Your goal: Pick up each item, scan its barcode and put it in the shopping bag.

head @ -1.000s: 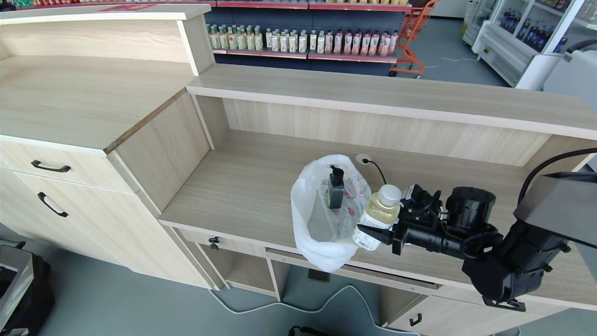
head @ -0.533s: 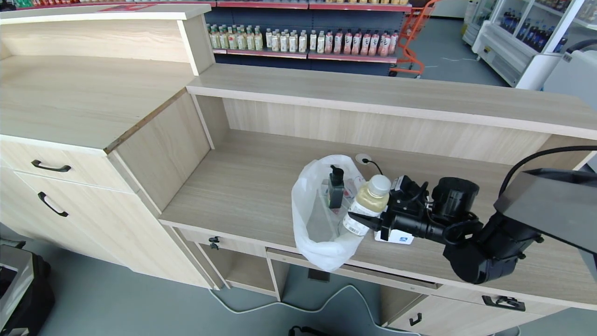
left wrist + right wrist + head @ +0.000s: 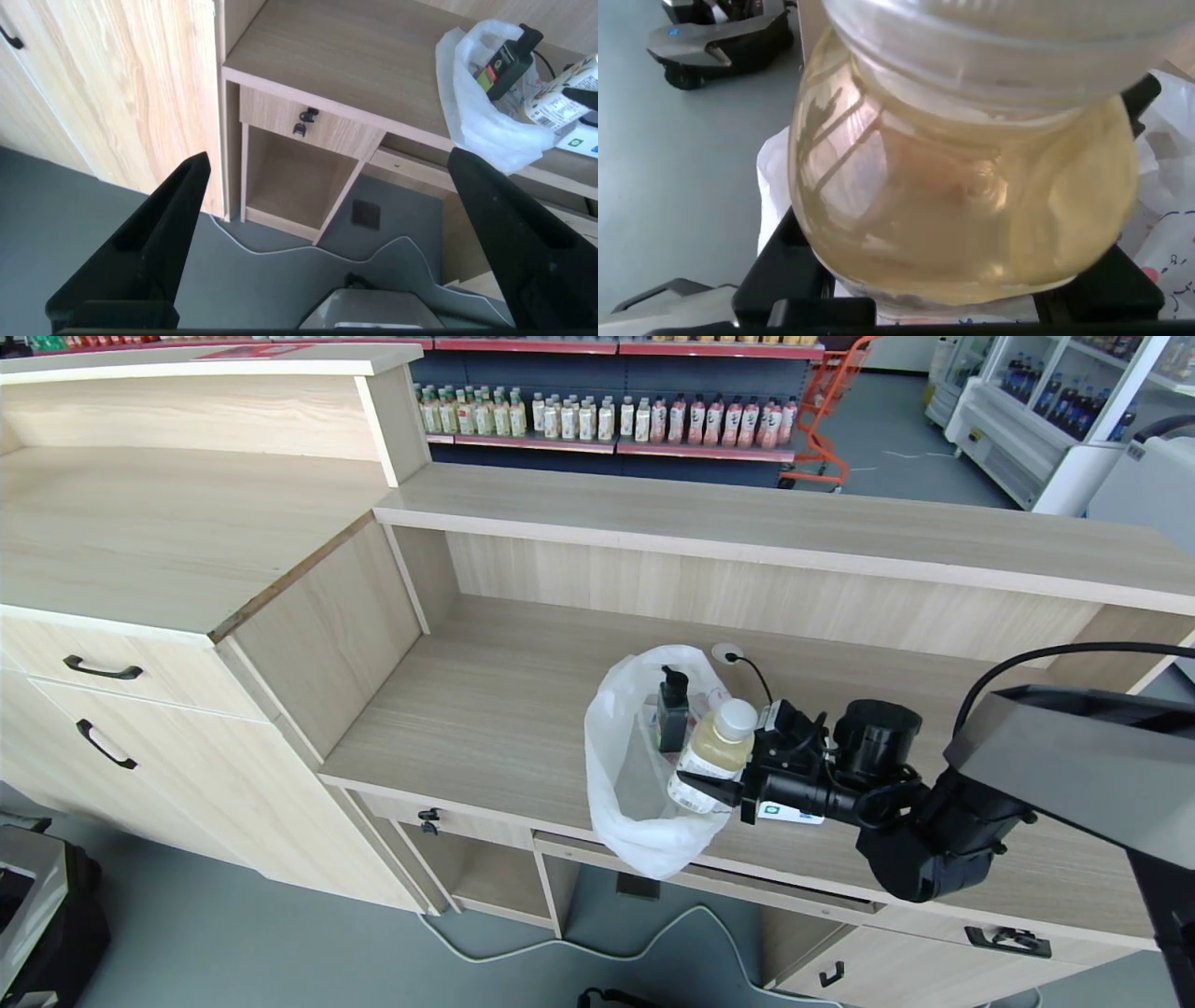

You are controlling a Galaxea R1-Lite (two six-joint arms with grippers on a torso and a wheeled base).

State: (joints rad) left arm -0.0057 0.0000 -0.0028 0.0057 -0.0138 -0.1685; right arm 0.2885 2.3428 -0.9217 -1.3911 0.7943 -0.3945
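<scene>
Head view: right end effector (image 3: 714,773) was clamped on the bottle (image 3: 711,753), which had pale yellow liquid, a white cap and a label at its base. The bottle was tilted, cap up, at the right rim of the shopping bag (image 3: 616,784) and overlapping its mouth. The bag sat at the front edge of the surface (image 3: 504,709), sagging over the lip. A dark pump bottle (image 3: 671,709) stood inside it, just beside the held bottle. A white box (image 3: 792,814) lay on the surface under the end effector, and a cable (image 3: 754,677) ran from a port behind the bag.

Left wrist view: left end effector (image 3: 327,163) had its fingers apart and held nothing, well above the height of the surface and well apart from the bag (image 3: 486,126). The pump bottle (image 3: 509,61) and the bottle's label (image 3: 559,98) showed at the bag's mouth.

Right wrist view: bottle (image 3: 971,187) sat close up, clamped between the black fingers (image 3: 775,280), with the white bag (image 3: 1169,219) behind it.
</scene>
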